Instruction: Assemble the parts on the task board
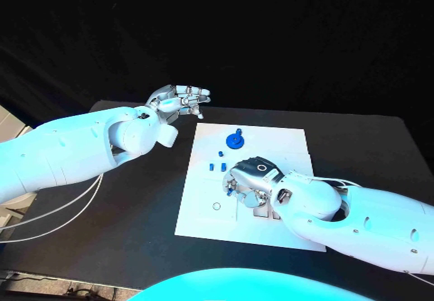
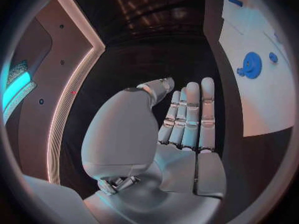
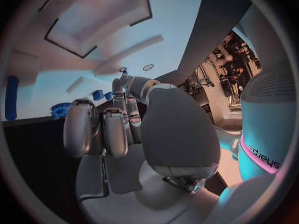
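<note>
— Looking at the left hand (image 1: 179, 99): where is it?
— Up off the bench (image 1: 135, 219), beside the white task board (image 1: 271, 141). Its fingers (image 2: 190, 114) lie straight, pressed together, holding nothing.
— And the right hand (image 1: 255, 182)?
— Low over the board near small blue parts (image 1: 217, 167). I cannot tell if it pinches anything. A blue gear (image 1: 235, 140) sits farther back.
</note>
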Robot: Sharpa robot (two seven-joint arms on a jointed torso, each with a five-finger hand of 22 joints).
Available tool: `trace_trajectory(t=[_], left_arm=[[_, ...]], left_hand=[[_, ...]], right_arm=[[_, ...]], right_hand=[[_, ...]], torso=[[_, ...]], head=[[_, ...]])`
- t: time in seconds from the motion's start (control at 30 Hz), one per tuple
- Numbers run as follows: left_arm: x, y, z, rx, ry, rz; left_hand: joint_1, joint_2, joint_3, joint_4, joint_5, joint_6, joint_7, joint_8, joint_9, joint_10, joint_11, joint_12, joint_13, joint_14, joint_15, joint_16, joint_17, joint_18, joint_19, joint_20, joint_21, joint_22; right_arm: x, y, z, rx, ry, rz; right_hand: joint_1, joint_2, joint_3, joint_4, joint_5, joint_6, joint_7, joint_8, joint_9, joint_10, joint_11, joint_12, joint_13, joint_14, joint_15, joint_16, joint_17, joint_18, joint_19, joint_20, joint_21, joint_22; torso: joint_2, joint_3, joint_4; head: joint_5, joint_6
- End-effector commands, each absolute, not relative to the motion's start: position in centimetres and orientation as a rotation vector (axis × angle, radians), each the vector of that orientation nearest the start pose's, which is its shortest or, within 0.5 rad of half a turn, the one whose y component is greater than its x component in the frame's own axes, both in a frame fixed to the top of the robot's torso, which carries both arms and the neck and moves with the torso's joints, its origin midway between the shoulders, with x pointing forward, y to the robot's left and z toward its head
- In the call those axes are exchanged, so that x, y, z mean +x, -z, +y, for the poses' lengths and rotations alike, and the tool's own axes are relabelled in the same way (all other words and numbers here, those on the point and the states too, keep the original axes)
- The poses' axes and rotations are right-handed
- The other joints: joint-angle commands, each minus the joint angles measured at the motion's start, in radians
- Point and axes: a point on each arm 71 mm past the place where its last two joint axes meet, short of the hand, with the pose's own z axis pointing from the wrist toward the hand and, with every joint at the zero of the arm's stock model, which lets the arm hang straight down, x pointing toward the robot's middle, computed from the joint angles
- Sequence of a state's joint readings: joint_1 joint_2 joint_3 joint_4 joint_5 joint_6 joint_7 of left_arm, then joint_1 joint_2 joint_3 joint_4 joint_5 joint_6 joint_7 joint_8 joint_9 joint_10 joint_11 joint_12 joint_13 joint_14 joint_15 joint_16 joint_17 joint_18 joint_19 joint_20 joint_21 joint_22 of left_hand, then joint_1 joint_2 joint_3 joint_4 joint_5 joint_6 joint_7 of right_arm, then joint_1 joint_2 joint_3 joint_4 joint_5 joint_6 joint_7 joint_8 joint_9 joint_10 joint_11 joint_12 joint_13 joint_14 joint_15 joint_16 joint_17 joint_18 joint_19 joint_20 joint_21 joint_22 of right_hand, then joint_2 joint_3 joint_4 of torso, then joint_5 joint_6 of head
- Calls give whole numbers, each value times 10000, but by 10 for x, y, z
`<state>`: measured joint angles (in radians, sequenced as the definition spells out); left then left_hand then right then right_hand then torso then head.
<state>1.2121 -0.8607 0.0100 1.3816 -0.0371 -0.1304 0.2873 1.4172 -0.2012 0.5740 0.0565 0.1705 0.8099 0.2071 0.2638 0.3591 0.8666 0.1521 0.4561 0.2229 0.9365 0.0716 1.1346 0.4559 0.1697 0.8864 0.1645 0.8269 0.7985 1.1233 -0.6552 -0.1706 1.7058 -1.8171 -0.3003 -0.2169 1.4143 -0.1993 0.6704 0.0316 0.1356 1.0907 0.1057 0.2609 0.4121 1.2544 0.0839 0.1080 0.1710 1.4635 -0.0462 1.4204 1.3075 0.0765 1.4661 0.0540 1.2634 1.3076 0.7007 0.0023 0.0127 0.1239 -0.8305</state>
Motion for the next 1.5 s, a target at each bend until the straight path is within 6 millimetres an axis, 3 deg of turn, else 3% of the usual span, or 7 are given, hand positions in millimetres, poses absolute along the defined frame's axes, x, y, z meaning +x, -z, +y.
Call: trace_trajectory(t=[0.03,1.5], left_arm=[[518,167,252,-10986,15552,14870],[517,167,252,-10936,15546,15072]], left_hand=[[-63,15,-24,-42,30,-91,91,-47,-16,-36,-1,36,-11,-5,45,-27,-17,138,53,12,-33,-14],[-81,16,-34,-36,31,-109,97,-46,-20,-98,11,36,-41,-14,55,-37,-31,139,51,22,-58,-28]], right_arm=[[386,237,-60,-6565,-7647,16359],[380,244,-55,-7050,-7312,16401]], right_hand=[[-96,-11,30,-56,34,56,34,53,13,546,-473,13,0,624,5,8,358,-128,386,-36,-16,267],[-122,-12,49,-83,31,55,43,46,21,566,-463,-17,-12,621,19,4,348,-128,383,-26,-20,268]], torso=[[0,-2,1],[-6,4,0]], head=[[10,0],[23,-24]])
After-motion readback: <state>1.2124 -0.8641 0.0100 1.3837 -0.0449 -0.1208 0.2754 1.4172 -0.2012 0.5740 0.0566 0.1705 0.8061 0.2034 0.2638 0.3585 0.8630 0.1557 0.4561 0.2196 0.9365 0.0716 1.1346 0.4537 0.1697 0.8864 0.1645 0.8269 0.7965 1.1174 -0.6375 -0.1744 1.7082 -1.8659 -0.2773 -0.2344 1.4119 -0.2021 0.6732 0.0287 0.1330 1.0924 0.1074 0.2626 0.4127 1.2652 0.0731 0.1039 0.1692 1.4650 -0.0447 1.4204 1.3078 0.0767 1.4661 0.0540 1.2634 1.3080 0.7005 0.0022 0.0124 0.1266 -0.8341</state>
